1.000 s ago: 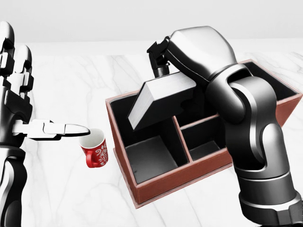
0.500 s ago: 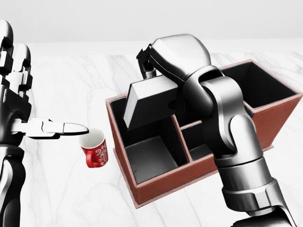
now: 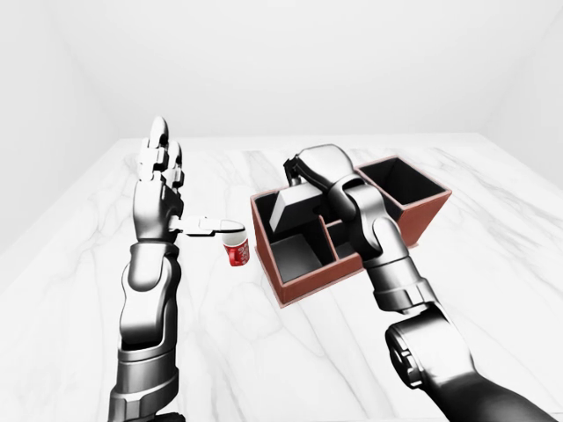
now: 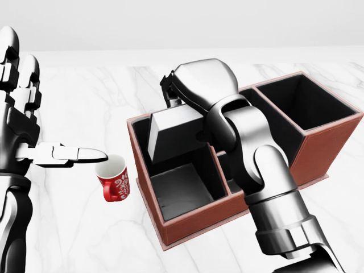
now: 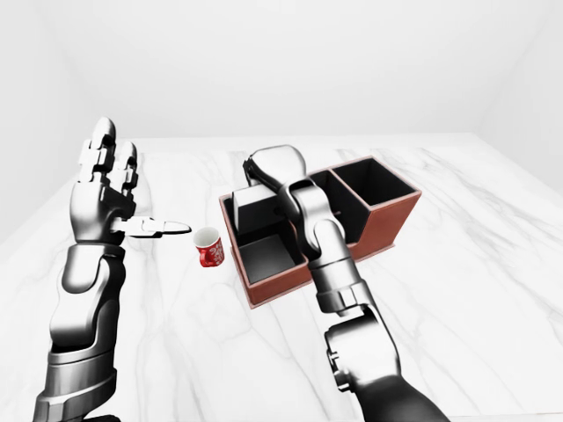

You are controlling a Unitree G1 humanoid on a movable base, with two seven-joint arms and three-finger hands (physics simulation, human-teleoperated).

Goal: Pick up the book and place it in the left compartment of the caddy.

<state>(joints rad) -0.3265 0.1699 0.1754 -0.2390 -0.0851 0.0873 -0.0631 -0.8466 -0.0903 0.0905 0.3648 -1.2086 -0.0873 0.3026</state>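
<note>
The book tilts over the left compartment of the caddy, its lower edge dipping inside the walls, and we grasp it from above with our right hand, whose forearm bends down across the middle of the caddy in the head view. Our left hand stands upright with fingers spread and holds nothing, its thumb pointing just above the red mug.

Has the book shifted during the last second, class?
Yes. Judged against the still caddy, the book has moved toward the head view's left and sunk lower into the left compartment, gripped by the right hand.
</note>
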